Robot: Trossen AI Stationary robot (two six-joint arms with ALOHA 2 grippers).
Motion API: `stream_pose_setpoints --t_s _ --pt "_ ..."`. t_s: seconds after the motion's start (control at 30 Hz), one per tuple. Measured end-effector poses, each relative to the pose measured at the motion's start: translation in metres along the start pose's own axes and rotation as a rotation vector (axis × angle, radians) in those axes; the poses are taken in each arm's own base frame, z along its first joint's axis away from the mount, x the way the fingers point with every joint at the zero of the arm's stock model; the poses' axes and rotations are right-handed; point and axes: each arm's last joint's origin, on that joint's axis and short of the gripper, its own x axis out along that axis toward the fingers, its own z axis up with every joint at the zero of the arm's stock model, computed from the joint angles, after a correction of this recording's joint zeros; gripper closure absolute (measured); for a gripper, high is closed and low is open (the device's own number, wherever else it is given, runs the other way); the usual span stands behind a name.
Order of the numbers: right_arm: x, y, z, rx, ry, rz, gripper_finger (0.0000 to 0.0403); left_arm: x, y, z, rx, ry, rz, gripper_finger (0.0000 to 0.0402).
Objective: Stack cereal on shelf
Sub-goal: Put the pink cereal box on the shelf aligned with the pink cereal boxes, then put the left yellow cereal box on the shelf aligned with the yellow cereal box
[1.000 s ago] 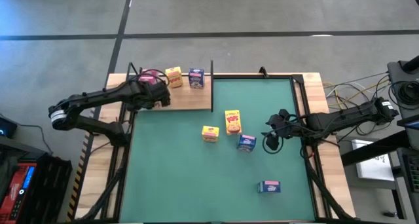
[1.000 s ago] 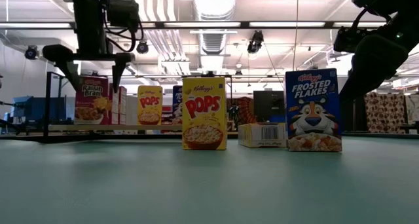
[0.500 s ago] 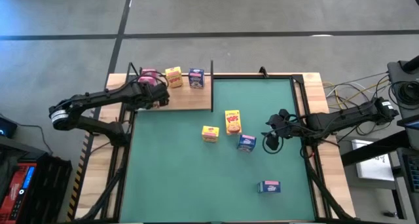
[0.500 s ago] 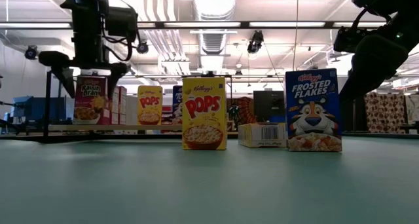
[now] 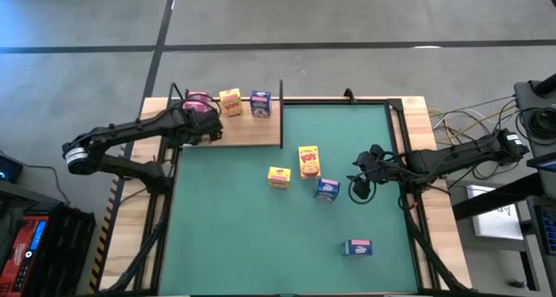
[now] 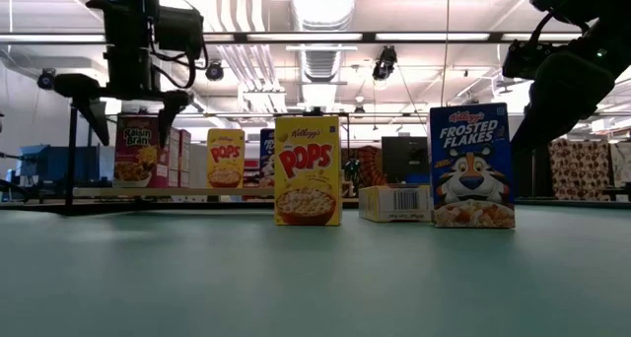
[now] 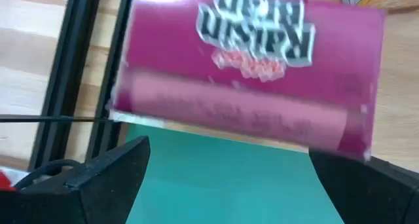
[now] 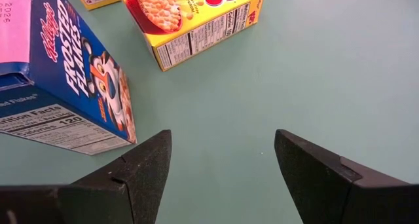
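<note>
Left gripper [image 6: 123, 105] spread wide, empty, above pink Raisin Bran box [image 6: 136, 150] upright on shelf [image 5: 252, 134]. Yellow Pops box [image 5: 230, 102] and blue box [image 5: 261, 103] on shelf beside it. Right gripper [image 8: 222, 165] open, empty, near Frosted Flakes box [image 8: 62, 80].

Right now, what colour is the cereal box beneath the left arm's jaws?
Pink-magenta, a Raisin Bran box standing on the shelf; the left wrist view shows it best.
</note>
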Motion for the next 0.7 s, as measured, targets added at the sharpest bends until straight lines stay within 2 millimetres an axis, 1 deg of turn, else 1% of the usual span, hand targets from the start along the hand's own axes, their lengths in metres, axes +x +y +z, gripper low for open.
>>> stream_pose_setpoints --t_s 0.2,0.37,0.53,0.7 --pt "0.000 0.000 0.000 0.000 0.000 0.000 0.0142 -0.018 0.005 0.005 -0.021 0.009 -0.078 0.0002" --pt "0.000 0.000 0.000 0.000 0.000 0.000 0.0142 -0.028 0.000 0.003 -0.027 0.086 -0.167 0.0002" --pt "0.000 0.000 0.000 0.000 0.000 0.000 0.0142 -0.031 -0.010 -0.006 -0.036 0.120 -0.233 0.0002" --pt "0.000 0.000 0.000 0.000 0.000 0.000 0.0142 -0.040 -0.021 -0.025 -0.021 0.142 -0.313 0.0002"
